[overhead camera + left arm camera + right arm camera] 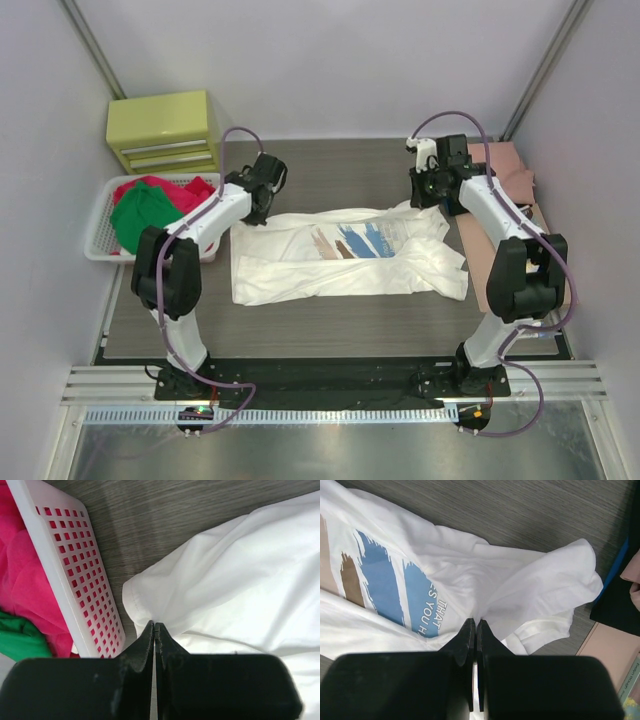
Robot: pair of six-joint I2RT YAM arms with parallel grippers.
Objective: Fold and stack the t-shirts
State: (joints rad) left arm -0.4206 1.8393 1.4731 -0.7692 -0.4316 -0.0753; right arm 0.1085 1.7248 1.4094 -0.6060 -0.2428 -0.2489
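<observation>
white t-shirt [340,262]: spread out dead centre on the table [330,335], print side up, a bit rumpled, with a sleeve bunched over at 3 o'clock

print [380,582]: blue and brown brush strokes with some white lettering, sitting toward 12 o'clock on the shirt in the top view

left gripper [255,212]: parked at the shirt's 10 o'clock corner with its jaws clamped tight. In the wrist view the tips sit right on a folded hem and the creases run into them, so it looks like it's got a pinch of the white cloth.

right gripper [436,203]: at the shirt's 1 o'clock corner, jaws squeezed together too. The tips are buried in a fold just beside the blue strokes with wrinkles fanning out from them, so it's pinching the white t-shirt as well.

basket [97,235]: white slotted plastic at 9 o'clock, just beside the left gripper's corner of the shirt with a strip of table between them

red t-shirt [165,190]: heaped in the basket, on its 12 o'clock side

green t-shirt [140,222]: crumpled in the basket, partly over the red one

salmon-pink t-shirt [510,168]: out at 2 o'clock, past the right arm

drawer unit [165,130]: yellow-green, at 10 o'clock behind the basket

dark thing [620,605]: black with a blue edge, at 3 o'clock in the right wrist view, honestly can't tell what it is
</observation>
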